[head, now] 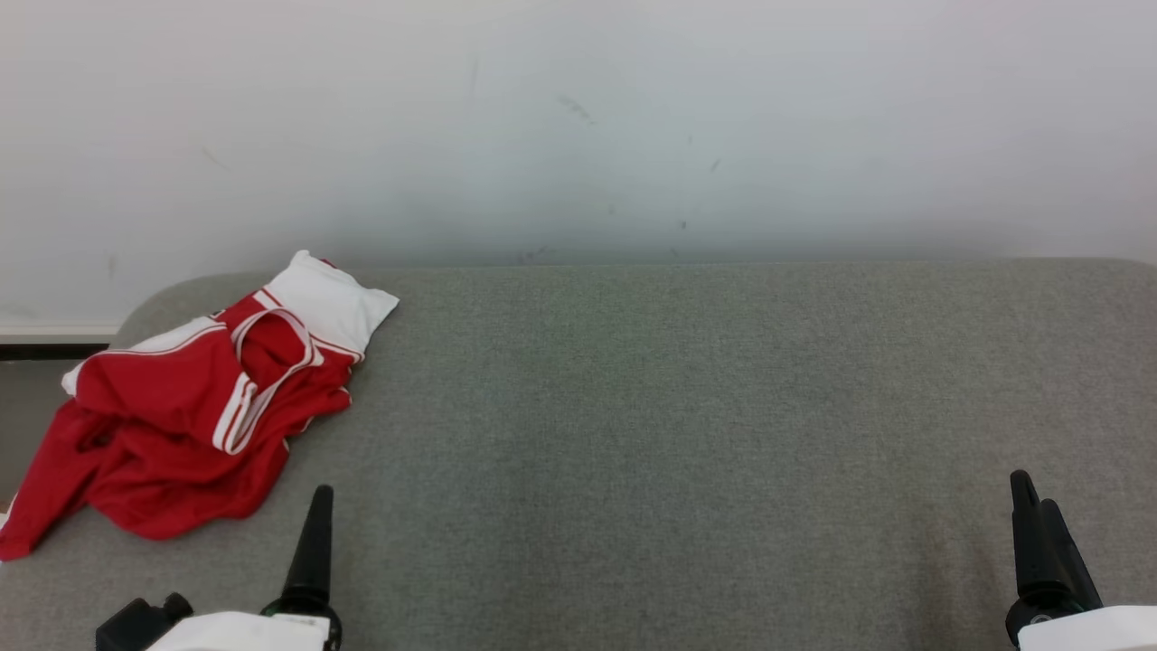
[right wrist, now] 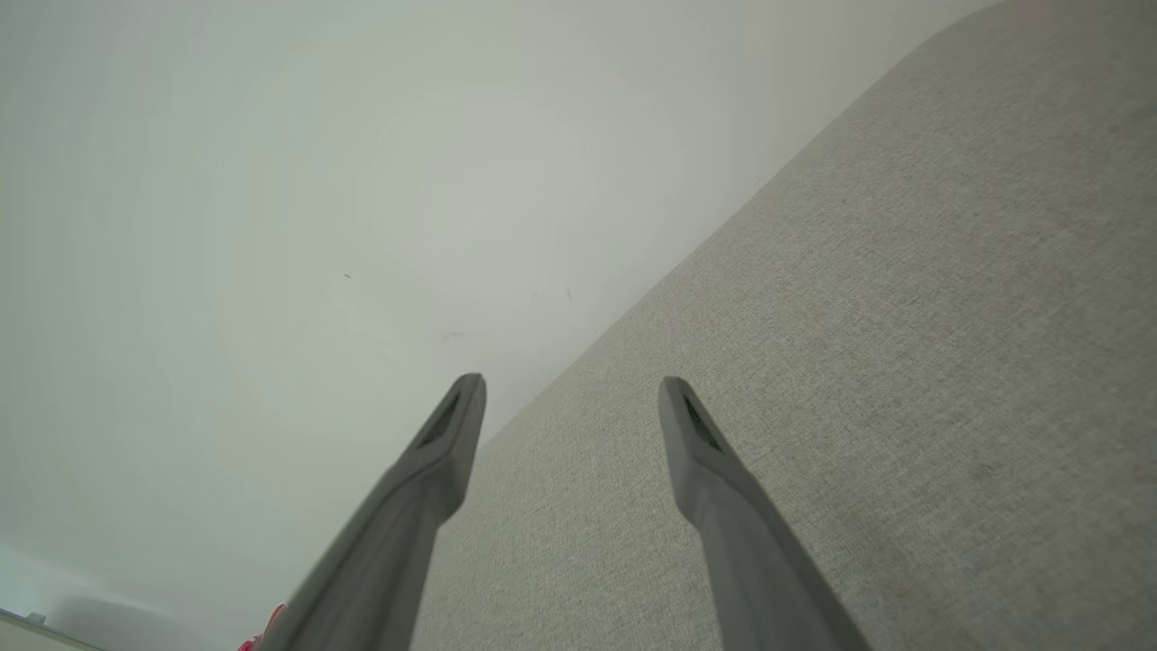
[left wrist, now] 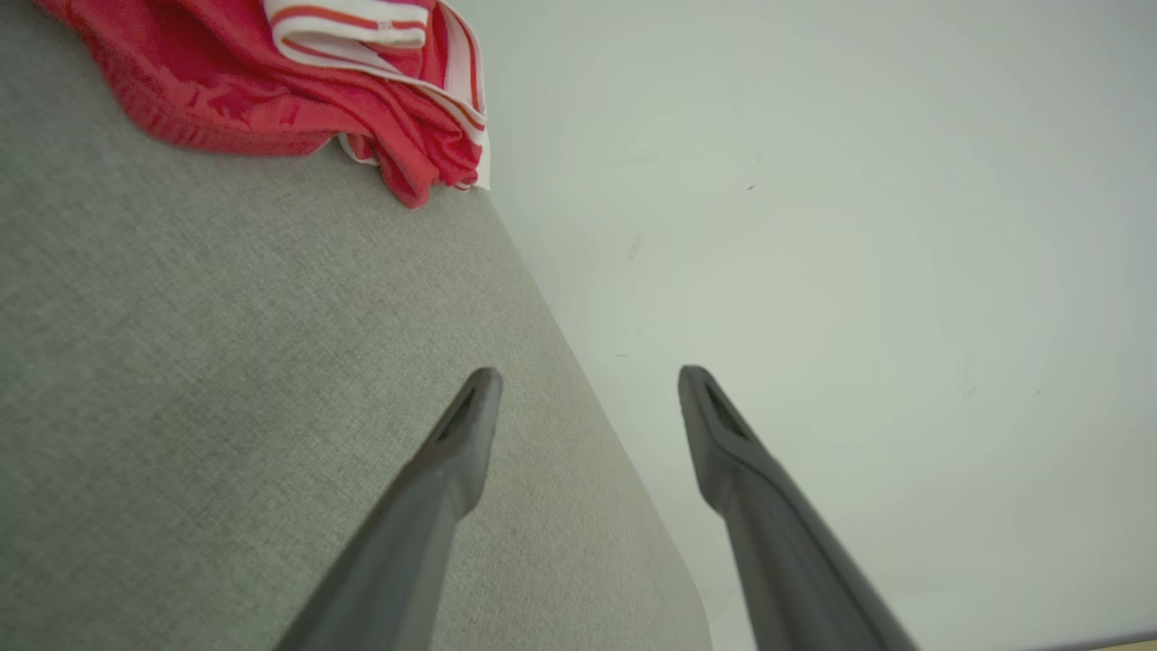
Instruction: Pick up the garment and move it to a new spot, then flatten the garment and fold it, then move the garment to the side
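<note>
A red garment [head: 190, 411] with white panels and red-and-white striped trim lies crumpled at the far left of the grey fabric table [head: 687, 434], one corner hanging over the left edge. The left wrist view has the garment [left wrist: 298, 81] at its top left. My left gripper [head: 318, 515] stands near the front edge, just right of the garment and apart from it; its fingers are spread in the left wrist view around my left gripper [left wrist: 587, 380], with nothing between them. My right gripper [head: 1030, 502] is at the front right, far from the garment, and my right gripper [right wrist: 571, 389] is open and holds nothing.
A pale wall [head: 633, 127] rises directly behind the table's back edge. The table's rounded back left corner [head: 154, 298] lies just behind the garment. Bare grey surface runs from the garment across the middle to the right side.
</note>
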Tool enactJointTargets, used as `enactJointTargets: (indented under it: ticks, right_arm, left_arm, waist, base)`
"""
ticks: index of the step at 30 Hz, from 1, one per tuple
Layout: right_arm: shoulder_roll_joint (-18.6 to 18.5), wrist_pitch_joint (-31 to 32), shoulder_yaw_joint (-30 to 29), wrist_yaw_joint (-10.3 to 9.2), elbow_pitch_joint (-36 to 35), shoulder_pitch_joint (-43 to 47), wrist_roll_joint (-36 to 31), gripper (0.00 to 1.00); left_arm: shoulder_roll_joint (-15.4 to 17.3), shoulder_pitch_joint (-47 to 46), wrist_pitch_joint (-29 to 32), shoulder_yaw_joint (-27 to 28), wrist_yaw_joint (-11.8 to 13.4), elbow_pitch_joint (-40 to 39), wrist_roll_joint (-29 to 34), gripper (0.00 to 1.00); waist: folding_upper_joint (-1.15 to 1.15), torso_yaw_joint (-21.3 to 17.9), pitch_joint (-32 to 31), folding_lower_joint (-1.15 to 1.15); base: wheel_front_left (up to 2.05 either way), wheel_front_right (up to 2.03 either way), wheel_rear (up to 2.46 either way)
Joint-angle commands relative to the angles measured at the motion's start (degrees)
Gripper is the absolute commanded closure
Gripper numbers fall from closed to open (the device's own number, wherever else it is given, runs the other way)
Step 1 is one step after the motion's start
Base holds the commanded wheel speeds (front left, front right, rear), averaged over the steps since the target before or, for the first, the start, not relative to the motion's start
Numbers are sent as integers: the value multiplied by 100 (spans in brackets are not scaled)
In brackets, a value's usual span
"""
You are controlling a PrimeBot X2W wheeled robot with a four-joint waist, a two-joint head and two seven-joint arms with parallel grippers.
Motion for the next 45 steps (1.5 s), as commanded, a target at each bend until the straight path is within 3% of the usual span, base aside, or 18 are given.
enactJointTargets:
  ticks: [1, 22, 45]
  right_arm:
    - [-74, -67, 20, -3, -93, -35, -231, 0]
    - [-100, -464, 233, -4, 7, 45, -1893, 0]
    - [-24, -807, 373, -6, 283, 116, -3155, 0]
  left_arm:
    - [42, -63, -60, -6, 26, -96, 248, 0]
    - [54, 15, -467, -281, 118, -205, 2757, 0]
    - [173, 75, -805, -535, 245, -158, 4521, 0]
  waist:
    - [0, 2, -2, 0]
    - [0, 36, -13, 0]
    - [0, 70, -25, 0]
  base:
    - [0, 0, 0]
    - [0, 0, 0]
    - [0, 0, 0]
